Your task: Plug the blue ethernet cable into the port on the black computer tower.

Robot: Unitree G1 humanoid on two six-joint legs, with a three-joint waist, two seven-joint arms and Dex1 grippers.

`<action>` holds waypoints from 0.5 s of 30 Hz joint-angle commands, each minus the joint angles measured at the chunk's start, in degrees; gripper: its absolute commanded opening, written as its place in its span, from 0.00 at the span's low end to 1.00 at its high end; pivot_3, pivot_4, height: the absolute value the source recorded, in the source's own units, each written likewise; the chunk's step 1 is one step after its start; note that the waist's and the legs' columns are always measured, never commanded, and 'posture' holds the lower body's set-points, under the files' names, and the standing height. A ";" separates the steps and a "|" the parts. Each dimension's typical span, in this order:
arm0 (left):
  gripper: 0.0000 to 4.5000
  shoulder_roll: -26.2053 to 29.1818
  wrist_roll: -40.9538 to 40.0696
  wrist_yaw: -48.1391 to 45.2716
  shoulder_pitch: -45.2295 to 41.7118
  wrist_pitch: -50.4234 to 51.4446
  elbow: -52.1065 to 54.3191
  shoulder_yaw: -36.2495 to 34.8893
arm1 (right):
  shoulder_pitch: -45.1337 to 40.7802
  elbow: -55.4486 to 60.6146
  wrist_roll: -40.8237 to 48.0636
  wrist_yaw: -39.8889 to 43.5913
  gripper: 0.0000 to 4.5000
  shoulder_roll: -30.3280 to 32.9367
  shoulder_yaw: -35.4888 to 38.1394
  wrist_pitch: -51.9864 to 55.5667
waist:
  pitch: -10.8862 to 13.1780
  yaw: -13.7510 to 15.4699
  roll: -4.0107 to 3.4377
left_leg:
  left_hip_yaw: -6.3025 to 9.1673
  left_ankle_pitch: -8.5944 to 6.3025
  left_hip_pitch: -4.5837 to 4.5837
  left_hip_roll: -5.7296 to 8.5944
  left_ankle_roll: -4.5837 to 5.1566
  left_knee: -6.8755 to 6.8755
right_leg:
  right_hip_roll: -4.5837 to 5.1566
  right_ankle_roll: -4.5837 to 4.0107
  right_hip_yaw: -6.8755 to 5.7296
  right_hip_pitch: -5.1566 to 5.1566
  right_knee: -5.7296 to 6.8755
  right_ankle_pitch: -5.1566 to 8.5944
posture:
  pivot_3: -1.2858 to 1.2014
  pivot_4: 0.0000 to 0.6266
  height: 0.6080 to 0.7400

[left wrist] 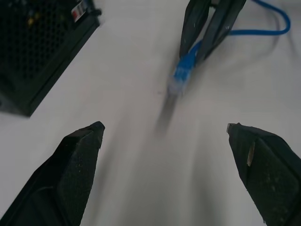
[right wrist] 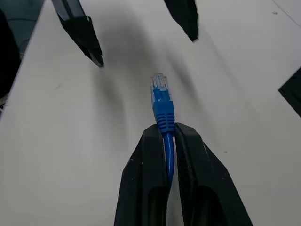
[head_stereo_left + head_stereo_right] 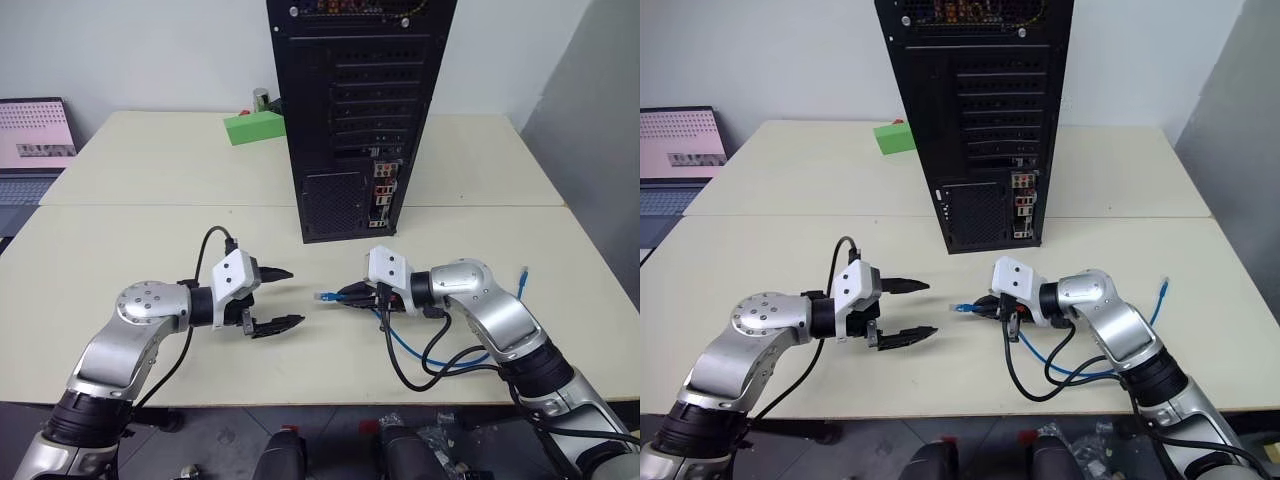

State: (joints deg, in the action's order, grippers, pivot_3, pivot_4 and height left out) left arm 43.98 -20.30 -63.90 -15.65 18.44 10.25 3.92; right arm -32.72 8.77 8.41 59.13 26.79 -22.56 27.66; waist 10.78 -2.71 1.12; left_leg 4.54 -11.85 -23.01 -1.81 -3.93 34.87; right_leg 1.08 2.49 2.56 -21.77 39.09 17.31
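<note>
At frame centre your right gripper [image 3: 352, 294] pinches the blue ethernet cable [image 2: 162, 101] behind its plug, while your left gripper [image 3: 283, 297] gapes wide, empty.

A: What's on the surface [image 3: 150, 215]?
B: It's pale cream, two tops pushed together, with a seam running across from left to right. A green block [image 3: 254, 127] lies near the far edge, left of the middle.
A: Anything by the block?
B: A small can-like thing [image 3: 261, 99] stands just behind it; I can't tell what it is.
A: And off to the left?
B: A laptop [image 3: 33, 150] sits open beyond the left edge, screen lit pink and white, keyboard toward the near side.
A: Behind it all?
B: A plain white wall [image 3: 140, 50].
</note>
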 commanded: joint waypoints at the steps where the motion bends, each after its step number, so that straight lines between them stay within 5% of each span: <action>1: 1.00 -0.02 -0.79 -3.82 -1.77 -0.54 0.75 2.13 | 0.18 3.28 1.61 1.13 0.01 1.02 0.95 0.63 | 0.00 -0.04 0.00 | 0.00 0.00 0.00 0.00 0.00 0.00 | 0.00 0.00 0.00 0.00 0.00 0.00 | 0.52 0.24 1.00; 10: 1.00 -2.32 -0.42 -5.84 -4.27 -2.22 -2.09 3.66 | 0.17 5.30 2.37 1.15 0.01 1.59 0.92 1.30 | 0.00 0.00 0.01 | 0.01 0.00 -0.02 0.02 0.00 0.03 | 0.01 0.01 -0.01 0.02 -0.02 0.00 | 0.52 0.24 1.00; 15: 0.78 -3.15 -0.63 -7.22 -4.74 -2.44 -3.14 3.70 | -0.04 5.93 2.58 1.24 0.01 2.04 0.51 1.10 | 0.00 -0.01 0.01 | 0.01 0.00 -0.02 0.02 0.00 0.03 | 0.01 0.01 -0.01 0.02 -0.02 0.00 | 0.52 0.24 1.00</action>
State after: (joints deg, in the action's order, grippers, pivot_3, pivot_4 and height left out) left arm 41.11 -20.22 -70.56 -19.31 16.90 6.64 7.66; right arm -32.26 12.17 10.26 59.81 28.69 -22.57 29.23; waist 10.78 -2.72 1.13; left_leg 4.55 -11.85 -23.03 -1.79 -3.93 34.90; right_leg 1.09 2.50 2.55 -21.76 39.08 17.32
